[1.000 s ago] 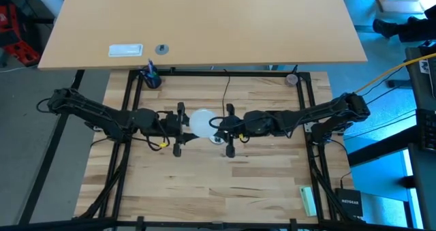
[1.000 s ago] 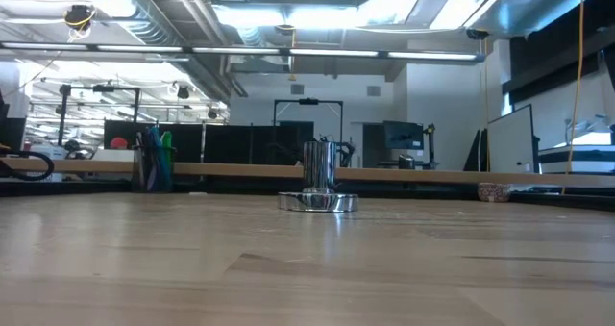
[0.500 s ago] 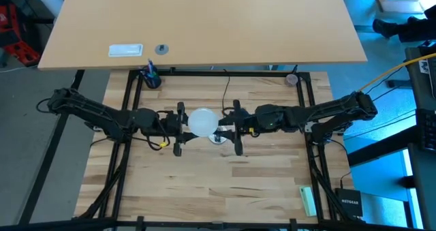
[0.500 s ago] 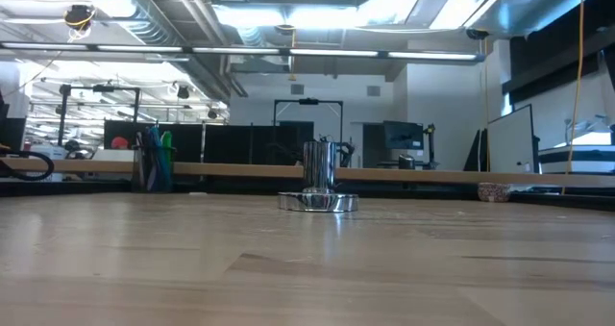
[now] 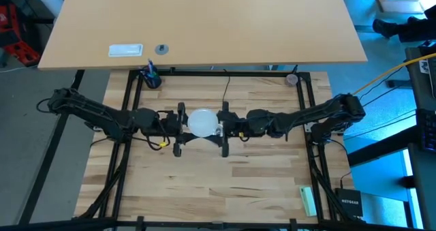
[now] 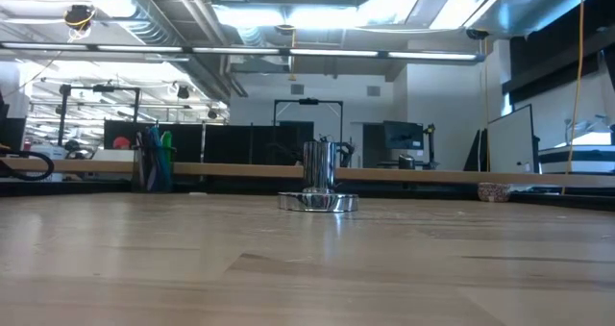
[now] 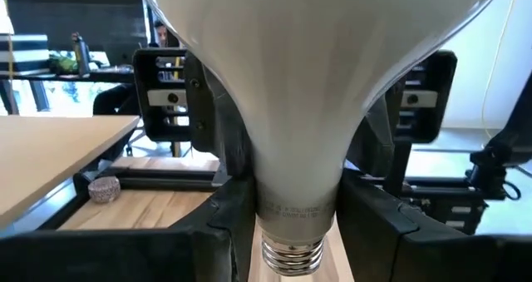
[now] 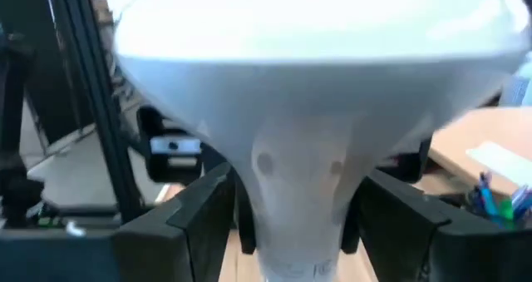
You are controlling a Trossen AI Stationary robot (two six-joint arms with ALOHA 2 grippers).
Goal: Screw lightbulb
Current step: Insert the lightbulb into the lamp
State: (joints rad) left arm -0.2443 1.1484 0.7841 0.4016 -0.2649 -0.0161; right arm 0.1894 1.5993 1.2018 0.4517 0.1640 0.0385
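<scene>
The matte white lightbulb [image 5: 202, 122] hangs upright at the middle of the table, globe up, screw base [image 7: 291, 257] down. My left gripper [image 5: 187, 124] reaches in from the table's left and is shut on the bulb. From the right, my right gripper [image 5: 216, 125] has come up to the bulb. It is open, with one finger [image 8: 195, 211] on either side of the neck [image 8: 299, 199]. The silver socket [image 6: 318, 184] stands on its wide foot in the low view. In the high view the right gripper hides it, and only its black cord [image 5: 227, 88] shows. My left gripper pinches the bulb's narrow neck [image 7: 299, 203] between its two fingers [image 7: 226, 224], just above the screw base. The fingers come in level from the table's left. The bulb stands upright in the hold, and its threaded base shows bare below the fingers.
A blue cup of pens [image 5: 150, 78] and a small round thing [image 5: 292, 79] sit at the far corners of the black frame [image 5: 129, 108]. A green block [image 5: 308, 200] lies at the near right. A big tan tabletop [image 5: 204, 20] lies beyond the far edge.
My right gripper drew back toward the table's right edge, then came in again toward the bulb. It now stands closer to the bulb than a second ago and covers the socket in the high view. The bulb and my left gripper have kept still.
</scene>
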